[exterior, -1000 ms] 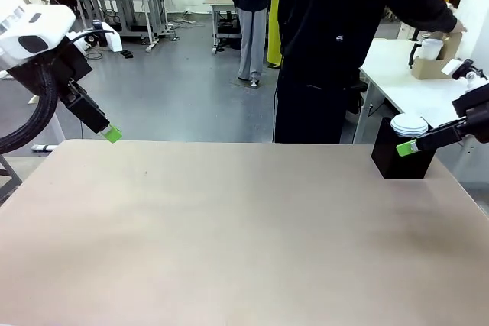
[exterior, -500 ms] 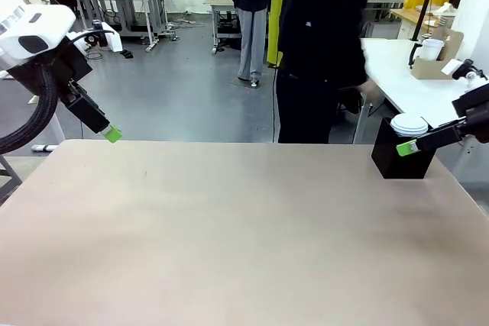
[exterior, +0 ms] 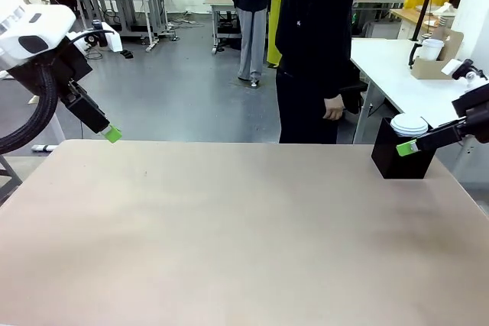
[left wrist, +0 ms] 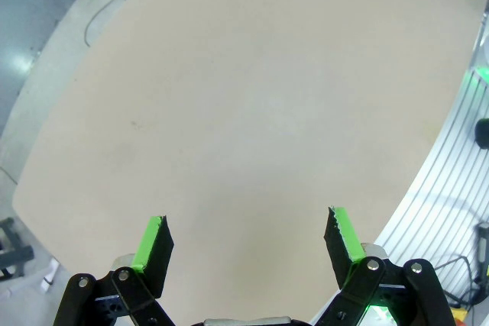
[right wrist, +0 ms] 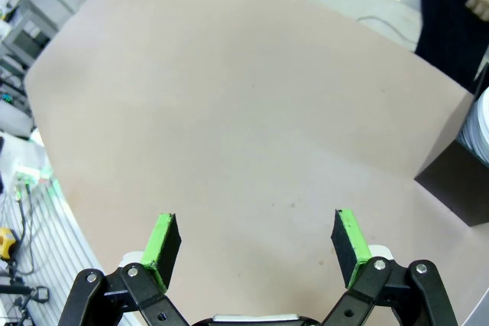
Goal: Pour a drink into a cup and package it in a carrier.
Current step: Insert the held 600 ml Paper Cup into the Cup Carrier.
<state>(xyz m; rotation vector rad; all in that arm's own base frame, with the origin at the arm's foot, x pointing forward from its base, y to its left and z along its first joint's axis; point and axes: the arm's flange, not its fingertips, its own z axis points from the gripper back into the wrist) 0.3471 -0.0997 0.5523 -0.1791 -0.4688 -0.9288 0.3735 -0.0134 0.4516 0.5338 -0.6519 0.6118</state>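
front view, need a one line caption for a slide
Both arms wait with open left gripper and right gripper above the tan table; a black box sits far right.

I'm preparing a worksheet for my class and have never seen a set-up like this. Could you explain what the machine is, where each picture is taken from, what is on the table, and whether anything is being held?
Two white robot arms share a beige table with a person standing at the far side. The wide picture comes from a fixed camera between the arms. The other two come from cameras on the wrists, looking along each gripper's green-tipped fingers. The left gripper and the right gripper are both open, above the table, holding nothing. On the table's far right corner stands a black box with white lids stacked on top.
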